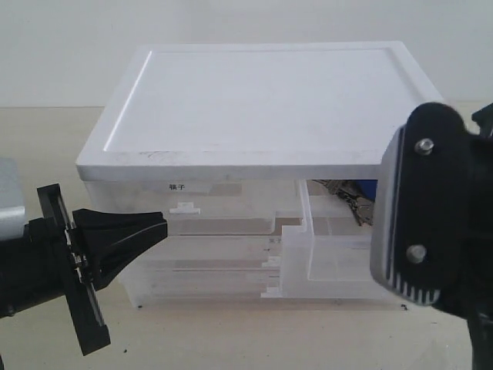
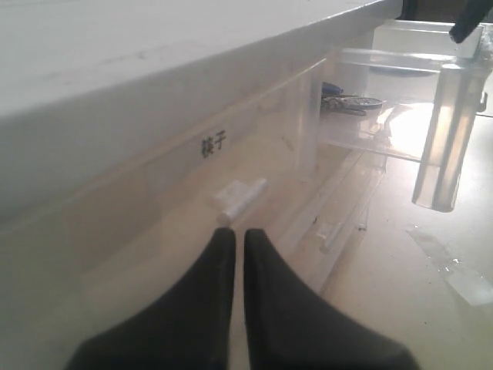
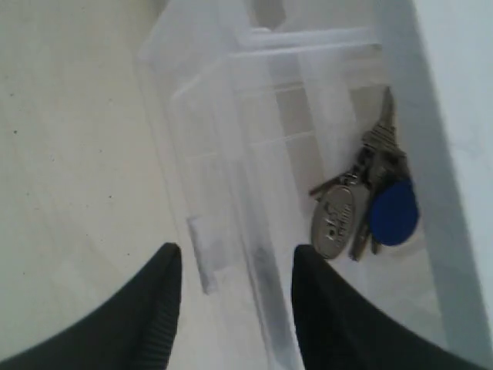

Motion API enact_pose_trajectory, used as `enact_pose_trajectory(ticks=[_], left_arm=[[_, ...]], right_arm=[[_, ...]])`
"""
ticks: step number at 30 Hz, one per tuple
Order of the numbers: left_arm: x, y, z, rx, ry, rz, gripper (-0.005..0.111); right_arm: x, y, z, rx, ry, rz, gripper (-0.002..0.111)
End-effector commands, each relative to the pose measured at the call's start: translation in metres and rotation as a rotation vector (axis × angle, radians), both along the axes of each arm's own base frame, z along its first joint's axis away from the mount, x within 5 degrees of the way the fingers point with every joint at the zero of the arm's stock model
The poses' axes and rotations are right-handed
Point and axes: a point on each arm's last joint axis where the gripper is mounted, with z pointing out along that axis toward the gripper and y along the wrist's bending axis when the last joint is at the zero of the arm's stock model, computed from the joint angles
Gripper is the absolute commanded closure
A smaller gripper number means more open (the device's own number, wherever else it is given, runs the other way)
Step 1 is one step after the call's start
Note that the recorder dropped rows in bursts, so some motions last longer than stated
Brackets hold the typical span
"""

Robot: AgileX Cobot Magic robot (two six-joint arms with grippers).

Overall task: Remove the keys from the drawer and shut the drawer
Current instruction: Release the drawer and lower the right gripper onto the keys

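The drawer (image 1: 339,258), clear plastic and half-width, stands pulled out from the upper right of the white-topped cabinet (image 1: 262,100). Inside it lie the keys (image 3: 370,193), with a blue fob (image 3: 394,213) and an oval grey tag (image 3: 333,221); they also show in the exterior view as the keys (image 1: 350,196). My right gripper (image 3: 235,254) is open above the drawer's front wall (image 3: 231,185), one finger outside it and one over the inside, apart from the keys. My left gripper (image 1: 163,223) is shut and empty, its tips just short of the neighbouring drawer's white tab (image 2: 240,196).
The left upper drawer (image 1: 223,212), labelled in bold black characters (image 2: 213,144), is closed. Full-width clear drawers (image 1: 208,274) sit below. My right arm's wrist (image 1: 431,208) blocks the cabinet's right front in the exterior view. Bare beige tabletop (image 1: 254,339) lies in front.
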Motion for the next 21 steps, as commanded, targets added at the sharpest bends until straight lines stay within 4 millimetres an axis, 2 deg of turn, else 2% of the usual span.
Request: enact_pose_trajectory(ticks=[1,3,5,6,8,14,17,21], left_arm=[[0.001,-0.001,0.002,-0.013,-0.011,0.000,0.102],[0.001,-0.001,0.002,-0.013,-0.011,0.000,0.102],[0.001,-0.001,0.002,-0.013,-0.011,0.000,0.102],[0.002,-0.001,0.002,-0.013,-0.014,0.005,0.102],[0.002,0.000,0.002,-0.015,-0.014,0.013,0.102],[0.015,-0.002,0.004,-0.027,-0.029,0.041,0.102],[0.022,-0.002,-0.004,-0.019,0.003,0.069,0.102],[0.025,0.000,-0.006,-0.012,-0.002,0.100,0.102]], right_arm=[[0.008,0.013,-0.016,-0.094,0.043,0.052,0.068],[0.010,0.017,-0.022,-0.124,0.059,0.057,0.068],[0.011,0.019,-0.024,-0.138,0.053,0.081,0.079],[0.011,0.018,-0.021,-0.132,0.036,0.091,0.094],[0.011,0.017,-0.020,-0.136,0.028,0.097,0.108],[0.003,0.016,-0.018,-0.107,0.075,0.123,0.108],[-0.006,0.011,-0.016,-0.133,0.112,0.211,0.108],[-0.011,0.005,-0.012,-0.133,0.111,0.237,0.108]])
